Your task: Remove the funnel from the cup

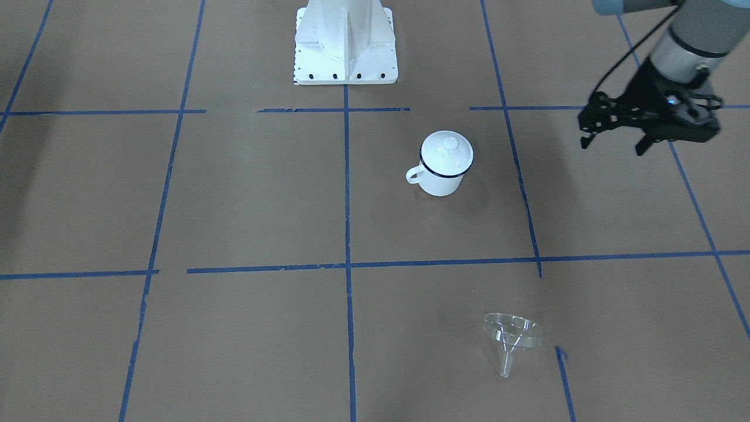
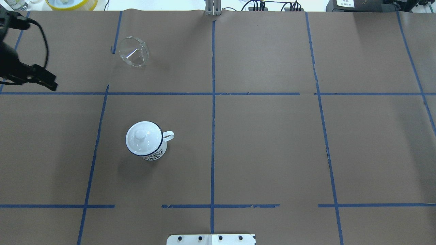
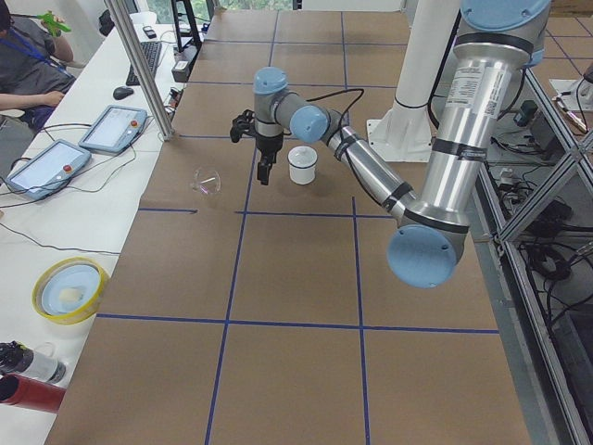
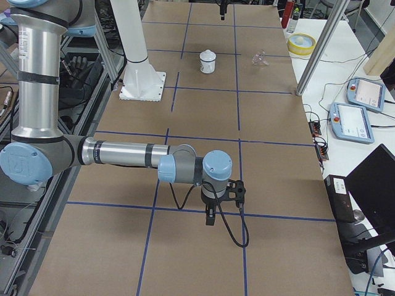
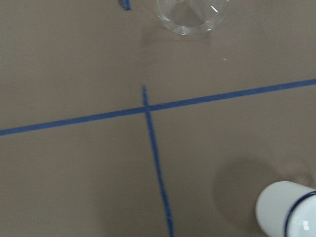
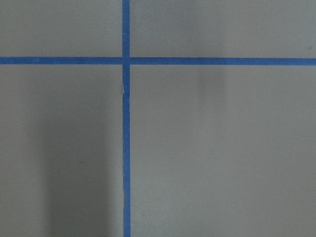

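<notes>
Overhead exterior view: the clear funnel (image 2: 134, 51) lies on its side at the far left of the table (image 2: 272, 143), long axis running near to far, spout pointing to the far edge. The lidded cup (image 2: 146, 143) stands well apart, nearer. The left gripper (image 1: 612, 148) hangs empty, fingers spread. The right gripper is open and empty too.

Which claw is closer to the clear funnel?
Left. The left claw hangs above the table, a little way from the funnel; the right claw is far off at the table's other end.
</notes>
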`<state>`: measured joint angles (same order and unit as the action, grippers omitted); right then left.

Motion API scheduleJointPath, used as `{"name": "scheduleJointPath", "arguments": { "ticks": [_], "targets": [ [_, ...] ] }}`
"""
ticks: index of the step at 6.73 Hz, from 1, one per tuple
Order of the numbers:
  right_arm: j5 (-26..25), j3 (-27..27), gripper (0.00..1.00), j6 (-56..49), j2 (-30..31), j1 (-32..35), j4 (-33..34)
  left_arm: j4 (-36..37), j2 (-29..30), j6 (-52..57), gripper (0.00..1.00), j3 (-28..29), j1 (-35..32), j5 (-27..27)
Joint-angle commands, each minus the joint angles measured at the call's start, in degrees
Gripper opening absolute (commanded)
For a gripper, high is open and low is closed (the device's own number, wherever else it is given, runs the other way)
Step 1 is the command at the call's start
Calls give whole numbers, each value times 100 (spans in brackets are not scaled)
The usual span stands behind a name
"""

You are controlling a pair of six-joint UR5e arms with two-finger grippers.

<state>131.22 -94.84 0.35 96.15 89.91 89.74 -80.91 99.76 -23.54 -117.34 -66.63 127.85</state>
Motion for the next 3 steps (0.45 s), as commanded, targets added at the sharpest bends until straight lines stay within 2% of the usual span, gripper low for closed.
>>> {"name": "scheduleJointPath", "arguments": {
  "ticks": [1,2,3],
  "targets": [
    [0,0,100,0,0,0,0,-12,-980,2327,100,613,-1523,460],
    [0,-9,100,0,0,0,0,-12,-1124,2450,100,1156,-2051,469],
    [0,-9,100,0,0,0,0,-99,-1213,2486,100,1848,-2247,452]
  ]
}}
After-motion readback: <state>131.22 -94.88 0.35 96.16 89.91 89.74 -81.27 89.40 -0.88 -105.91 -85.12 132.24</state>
